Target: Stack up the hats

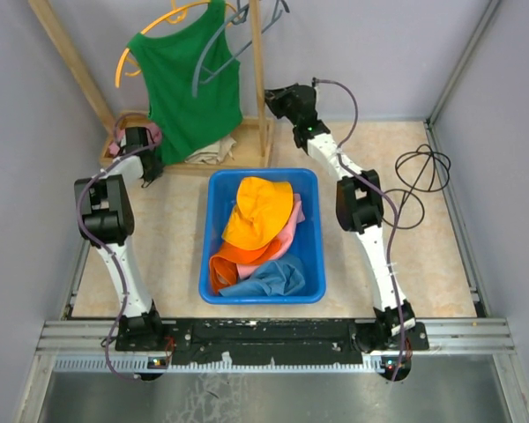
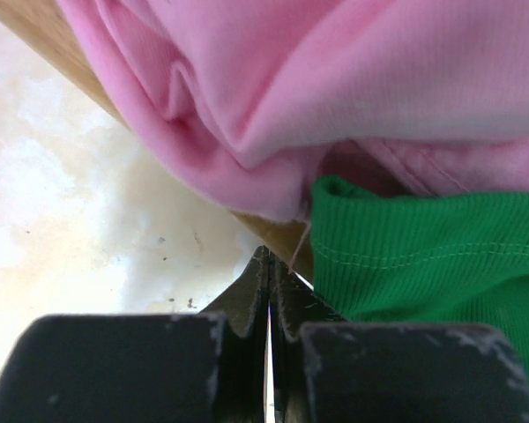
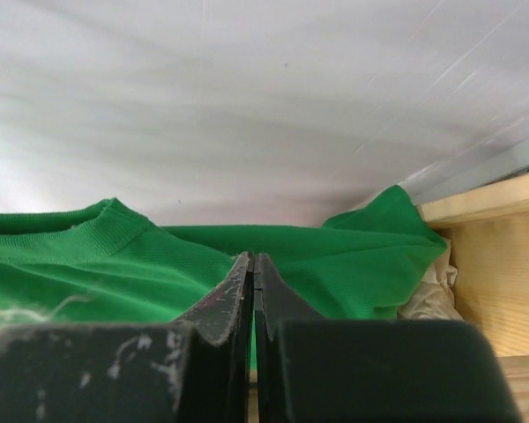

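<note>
The hats lie heaped in a blue bin (image 1: 213, 231) at mid-table. The yellow-orange hat (image 1: 257, 211) is on top, with the pink hat (image 1: 294, 222) under its right side. The bright orange hat (image 1: 232, 262) lies at front left and the light blue hat (image 1: 269, 280) at the front. My left gripper (image 1: 134, 138) (image 2: 269, 256) is shut and empty at the back left, its tips just below pink fabric (image 2: 335, 79) and a green tank top (image 2: 423, 256). My right gripper (image 1: 271, 97) (image 3: 254, 260) is shut and empty behind the bin, pointing at the tank top (image 3: 159, 264).
A wooden rack (image 1: 260, 79) stands at the back with the green tank top (image 1: 181, 79) on an orange hanger. Beige cloth (image 1: 213, 154) (image 3: 432, 295) lies on the rack's base. A black cable (image 1: 423, 167) coils at the right. Grey walls close in both sides.
</note>
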Robot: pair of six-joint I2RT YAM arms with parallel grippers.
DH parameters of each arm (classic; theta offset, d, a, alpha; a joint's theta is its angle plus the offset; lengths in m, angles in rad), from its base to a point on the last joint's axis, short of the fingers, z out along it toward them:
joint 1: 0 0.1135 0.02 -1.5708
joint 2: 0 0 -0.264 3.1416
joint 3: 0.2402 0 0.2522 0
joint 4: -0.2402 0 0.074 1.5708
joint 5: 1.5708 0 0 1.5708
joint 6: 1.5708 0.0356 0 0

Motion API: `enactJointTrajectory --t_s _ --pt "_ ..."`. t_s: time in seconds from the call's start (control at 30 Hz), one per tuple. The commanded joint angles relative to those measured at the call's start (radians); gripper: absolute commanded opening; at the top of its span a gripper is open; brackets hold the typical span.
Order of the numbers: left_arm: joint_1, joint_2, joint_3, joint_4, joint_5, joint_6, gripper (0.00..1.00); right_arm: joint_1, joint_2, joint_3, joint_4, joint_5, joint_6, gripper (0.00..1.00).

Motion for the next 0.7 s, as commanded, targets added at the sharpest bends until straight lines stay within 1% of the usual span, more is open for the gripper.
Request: enactJointTrajectory --t_s 0.0,0.07,0.13,0.33,0.4,0.5,0.67 --pt "0.003 0.009 0.031 0.047 0.038 -0.017 0.0 0.102 0.031 0.096 0.006 -0.078 0.017 0.0" --pt "0.004 -0.01 0.018 0.043 0.035 -0.021 0.0 0.094 0.002 0.063 0.008 -0.081 -0.005 0.0" --pt "0.007 -0.046 -0.006 0.037 0.027 -0.029 0.0 0.072 -0.066 -0.032 0.03 -0.084 -0.048 0.0" --pt "0.036 -0.219 -0.097 0.067 0.008 -0.01 0.0 -0.035 -0.403 -0.519 0.11 -0.086 -0.235 0.0" --pt "0.043 -0.271 -0.11 0.057 -0.008 0.002 0.0 -0.068 -0.53 -0.641 0.108 -0.083 -0.304 0.0" --pt "0.047 -0.348 -0.133 0.044 -0.016 0.027 0.04 -0.106 -0.674 -0.783 0.081 -0.091 -0.403 0.0" --pt "0.047 -0.499 -0.215 0.013 -0.02 0.033 0.07 -0.119 -0.872 -0.912 -0.065 -0.105 -0.605 0.0"
